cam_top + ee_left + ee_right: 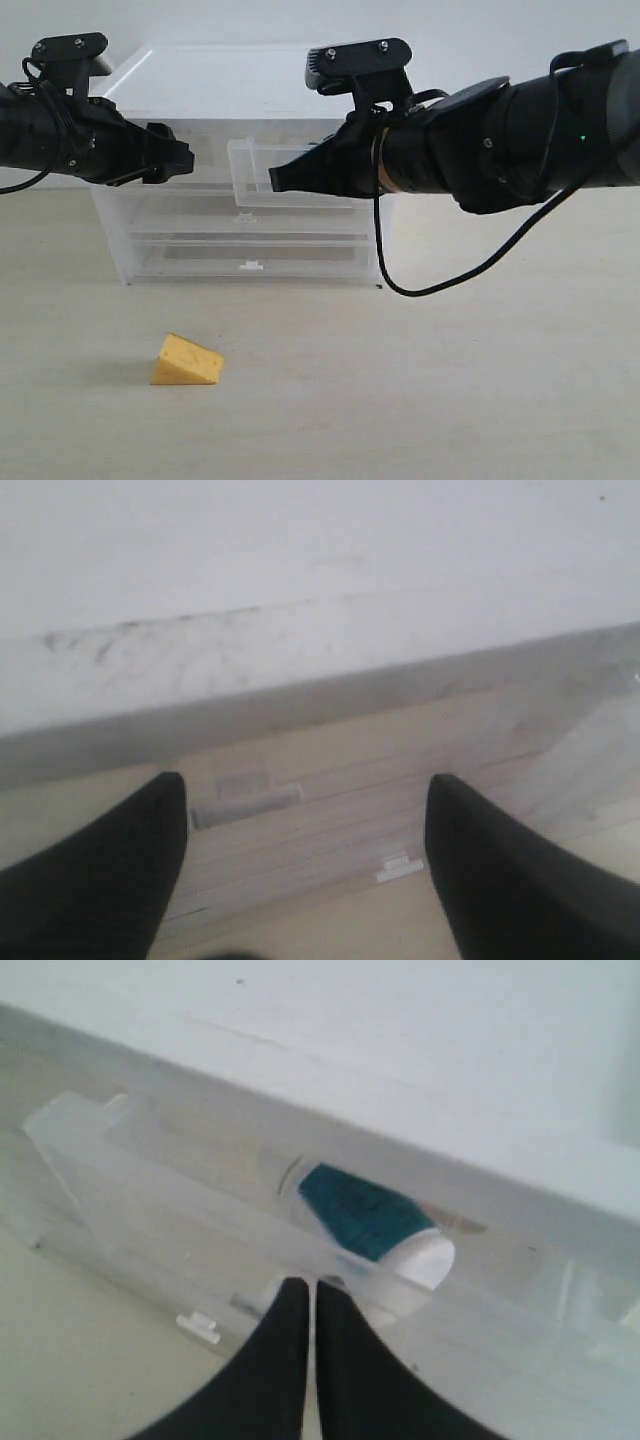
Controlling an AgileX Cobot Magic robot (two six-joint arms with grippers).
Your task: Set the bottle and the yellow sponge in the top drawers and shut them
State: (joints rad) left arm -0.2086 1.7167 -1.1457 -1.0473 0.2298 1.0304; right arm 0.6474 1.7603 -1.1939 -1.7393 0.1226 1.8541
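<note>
Right gripper pressed shut, tips at the front wall of the pulled-out top drawer, bottle lying inside just beyond them — left gripper spread wide and empty, yellow sponge on worktop, well below both.

Pale, beige table with faint wood grain and a matte finish; it runs back to a white wall. Two things rest directly on it. A translucent clear plastic drawer cabinet stands upright at the rear, left of centre in the exterior view, its base flat on the surface and its front facing the camera. A yellow sponge, wedge-shaped, lies on the open tabletop at about 7 o'clock from the cabinet, well apart from it. It sits on a flat face, its thin edge pointing toward 3 o'clock. A soft shadow falls on the table at the sponge's 9 o'clock side.
</note>
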